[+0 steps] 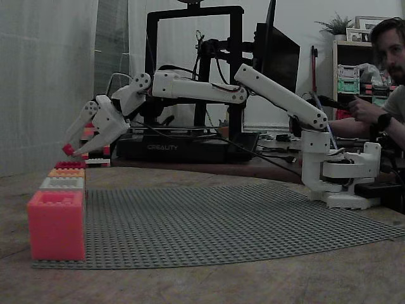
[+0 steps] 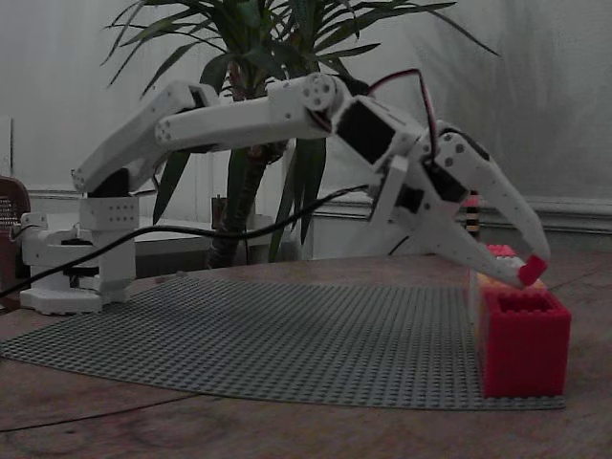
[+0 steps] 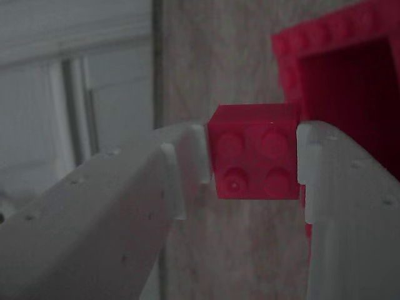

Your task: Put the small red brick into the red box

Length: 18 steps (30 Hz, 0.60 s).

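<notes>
Two white fingers (image 3: 315,169) were clamped on the small red brick (image 3: 254,152), which was held in the air above the row of boxes at the grey baseplate's (image 2: 287,349) edge. In the wrist view the red box (image 3: 325,44) was seen just beyond the brick, its studded rim and dark hollow uncovered. The gripper (image 1: 69,150) was raised clear of the box tops, with open air beneath it.

White plastic arm (image 2: 239,120) with black servo blocks, a red-and-black cable behind the long-fingered tool (image 2: 528,273), screw holes dotting it.
</notes>
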Tool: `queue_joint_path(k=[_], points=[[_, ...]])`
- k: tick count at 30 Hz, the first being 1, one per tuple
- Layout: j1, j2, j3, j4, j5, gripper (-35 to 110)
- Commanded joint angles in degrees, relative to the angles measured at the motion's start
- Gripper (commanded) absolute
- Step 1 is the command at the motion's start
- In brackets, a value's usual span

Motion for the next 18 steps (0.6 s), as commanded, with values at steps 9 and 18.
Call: queue_joint_path(k=[9, 18], points=[[-1.76, 4.92, 2.81, 0.62, 1.67, 17], [-2.11, 21.97, 15.21, 1.49, 3.87, 15]])
